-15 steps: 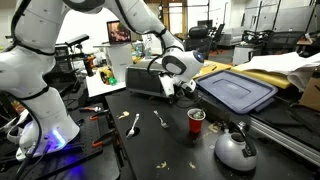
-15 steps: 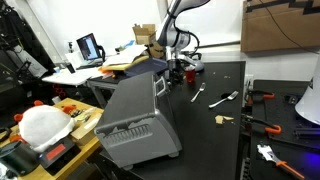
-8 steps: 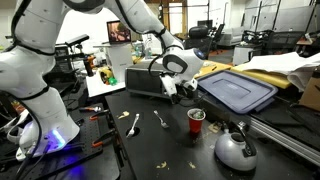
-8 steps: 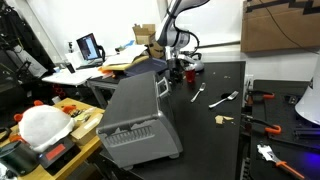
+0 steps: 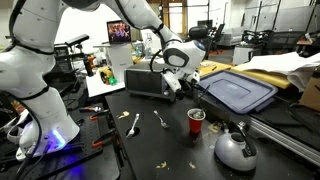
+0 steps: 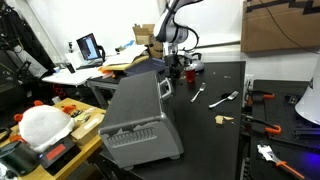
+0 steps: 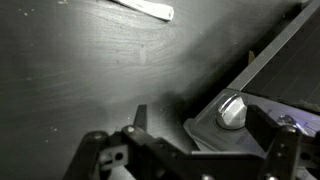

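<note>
Grey appliance [image 5: 140,82] just beside gripper [image 5: 176,88] | gripper wide open, empty | red cup [image 5: 196,120], cutlery [image 5: 160,119] nearby

Bare tabletop [image 5: 160,145] (grey box [image 5: 143,82] alongside)

My arm [image 5: 35,65] consists of thick, rounded white shells, with dark grey rings marking each joint. The base segment [image 5: 45,118] is a broad white column, and a blue-violet status light [image 5: 57,140] glows at its foot. The wrist [image 5: 183,57] ends in a rounded white housing with a dark circular cap. A thin dark cable runs along the forearm. My gripper [image 5: 172,86] is black. In the wrist view it shows two black linkage fingers [image 7: 100,160] with round pivot pins. Finer markings and screws are too blurred to read.
</note>
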Tool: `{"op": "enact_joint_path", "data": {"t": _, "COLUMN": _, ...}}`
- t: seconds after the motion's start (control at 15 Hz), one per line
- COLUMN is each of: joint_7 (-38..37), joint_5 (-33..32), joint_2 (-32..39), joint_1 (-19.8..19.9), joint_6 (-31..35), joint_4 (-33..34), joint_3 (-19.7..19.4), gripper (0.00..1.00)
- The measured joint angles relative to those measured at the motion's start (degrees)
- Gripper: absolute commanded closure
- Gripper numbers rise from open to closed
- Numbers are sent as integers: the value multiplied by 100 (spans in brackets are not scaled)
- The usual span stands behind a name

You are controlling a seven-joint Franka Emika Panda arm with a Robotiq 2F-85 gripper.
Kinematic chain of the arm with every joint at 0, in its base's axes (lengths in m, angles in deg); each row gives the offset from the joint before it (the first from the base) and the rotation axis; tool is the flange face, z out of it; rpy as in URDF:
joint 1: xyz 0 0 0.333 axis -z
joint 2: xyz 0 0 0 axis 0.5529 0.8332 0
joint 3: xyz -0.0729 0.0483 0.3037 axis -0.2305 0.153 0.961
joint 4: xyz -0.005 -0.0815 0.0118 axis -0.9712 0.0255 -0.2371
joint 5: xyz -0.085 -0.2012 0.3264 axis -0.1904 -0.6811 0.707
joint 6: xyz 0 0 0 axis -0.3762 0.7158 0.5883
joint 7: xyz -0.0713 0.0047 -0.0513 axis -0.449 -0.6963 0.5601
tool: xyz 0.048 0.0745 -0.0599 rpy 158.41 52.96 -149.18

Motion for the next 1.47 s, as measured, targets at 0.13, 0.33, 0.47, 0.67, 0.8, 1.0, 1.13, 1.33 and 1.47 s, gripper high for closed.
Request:
{"op": "enact_joint_path", "data": {"t": 0.13, "joint_7": 124, "joint_5": -38, "joint_2": -197, "joint_1": 25, "joint_6": 0, "joint_4": 0, "joint_3": -7, "gripper": 0}}
{"op": "enact_joint_path", "data": {"t": 0.33, "joint_7": 309, "joint_5": -38, "joint_2": -491, "joint_1": 72, "joint_6": -2, "joint_4": -1, "joint_3": -8, "gripper": 0}}
{"op": "enact_joint_path", "data": {"t": 0.47, "joint_7": 420, "joint_5": -38, "joint_2": -616, "joint_1": 60, "joint_6": -18, "joint_4": -3, "joint_3": 5, "gripper": 0}}
{"op": "enact_joint_path", "data": {"t": 0.67, "joint_7": 592, "joint_5": -49, "joint_2": -695, "joint_1": -22, "joint_6": -139, "joint_4": -13, "joint_3": 72, "gripper": 0}}
{"op": "enact_joint_path", "data": {"t": 0.8, "joint_7": 702, "joint_5": -80, "joint_2": -716, "joint_1": -111, "joint_6": -249, "joint_4": -22, "joint_3": 121, "gripper": 0}}
{"op": "enact_joint_path", "data": {"t": 1.0, "joint_7": 813, "joint_5": -274, "joint_2": -754, "joint_1": -251, "joint_6": -486, "joint_4": -21, "joint_3": 131, "gripper": 0}}
{"op": "enact_joint_path", "data": {"t": 1.13, "joint_7": 876, "joint_5": -462, "joint_2": -806, "joint_1": -302, "joint_6": -653, "joint_4": -17, "joint_3": 126, "gripper": 0}}
{"op": "enact_joint_path", "data": {"t": 1.33, "joint_7": 973, "joint_5": -680, "joint_2": -894, "joint_1": -317, "joint_6": -838, "joint_4": -12, "joint_3": 122, "gripper": 0}}
{"op": "enact_joint_path", "data": {"t": 1.47, "joint_7": 1008, "joint_5": -810, "joint_2": -933, "joint_1": -340, "joint_6": -886, "joint_4": -12, "joint_3": 122, "gripper": 0}}
